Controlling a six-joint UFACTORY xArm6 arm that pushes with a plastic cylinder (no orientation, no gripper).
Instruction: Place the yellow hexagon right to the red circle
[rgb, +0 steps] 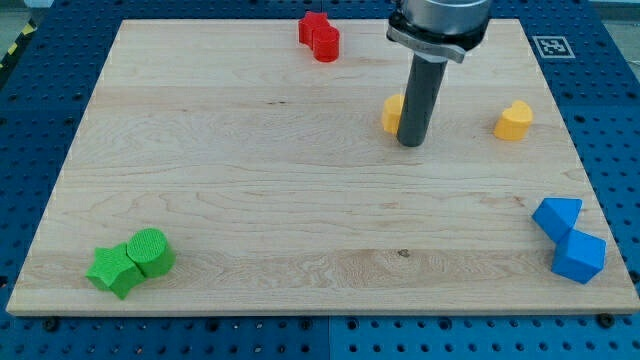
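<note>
No pincer is fitted to this arm, so nothing can be said of one being open or closed; only a straight dark rod is seen, and my tip (411, 143) is set down on the counter (250, 200) touching the right side of a yellow block (392, 113), which is largely hidden behind the rod. That block is judged to be the yellow hexagon, though its shape cannot be made out. A second yellow block (514, 120) lies well apart toward the view's right. The red circle (325, 44) sits at the view's top beside a red block (313, 27). The pushing step appears to be in hand. A push up and slightly left is called for next, with the tip brought below the hexagon first.
</note>
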